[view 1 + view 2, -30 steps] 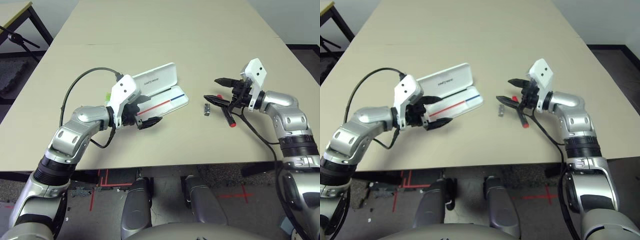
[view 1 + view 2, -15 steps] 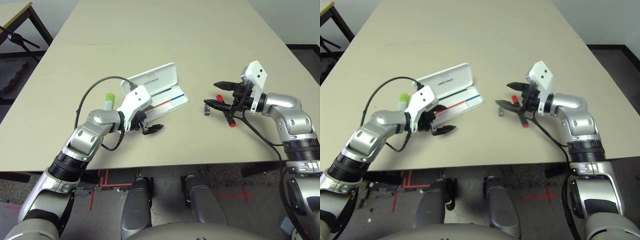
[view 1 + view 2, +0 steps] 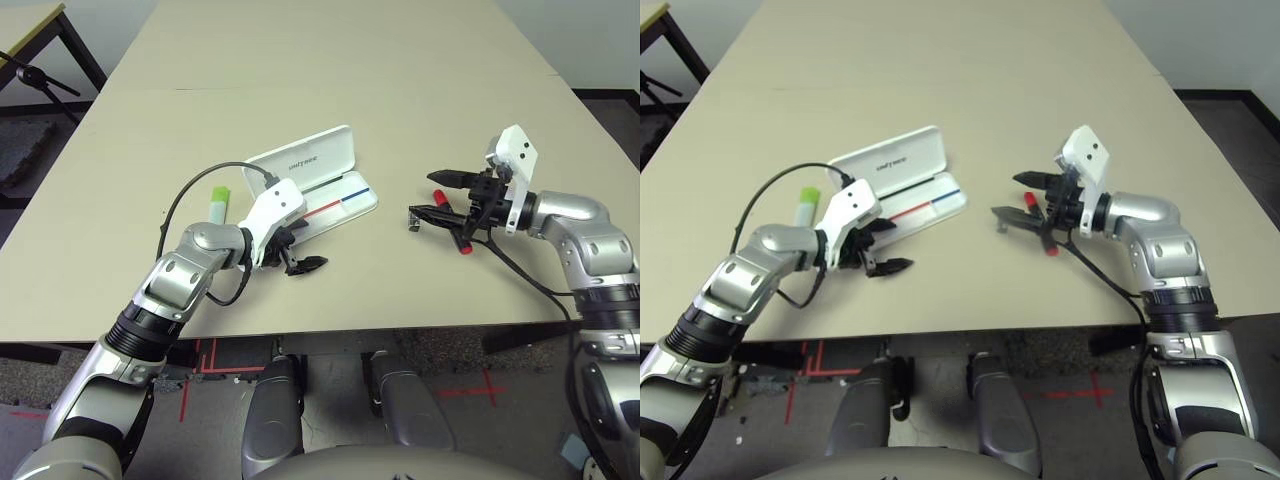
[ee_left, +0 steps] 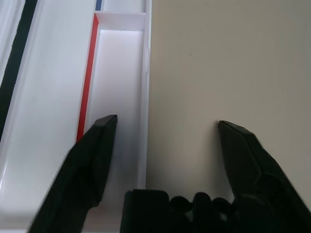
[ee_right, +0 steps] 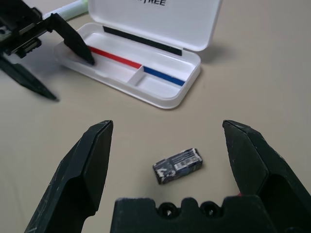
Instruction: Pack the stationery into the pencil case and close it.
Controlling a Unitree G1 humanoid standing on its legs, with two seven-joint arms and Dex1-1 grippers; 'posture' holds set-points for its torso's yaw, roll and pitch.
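The flat white hinged plastic pencil case (image 3: pixel 318 186) is lying open on the beige table (image 3: pixel 330 90). The left gripper (image 3: pixel 296 255) is angling down, fingers spread across its near wall. The right gripper (image 3: pixel 438 196) is hovering wide open above the small dark-sleeved eraser, beside the red marker (image 3: pixel 452 222). The lime-capped white stick (image 3: pixel 218 201) is lying just left of the case.

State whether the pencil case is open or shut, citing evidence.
Open: the pencil case has its lid raised, exposing the tray with red and blue stripes.
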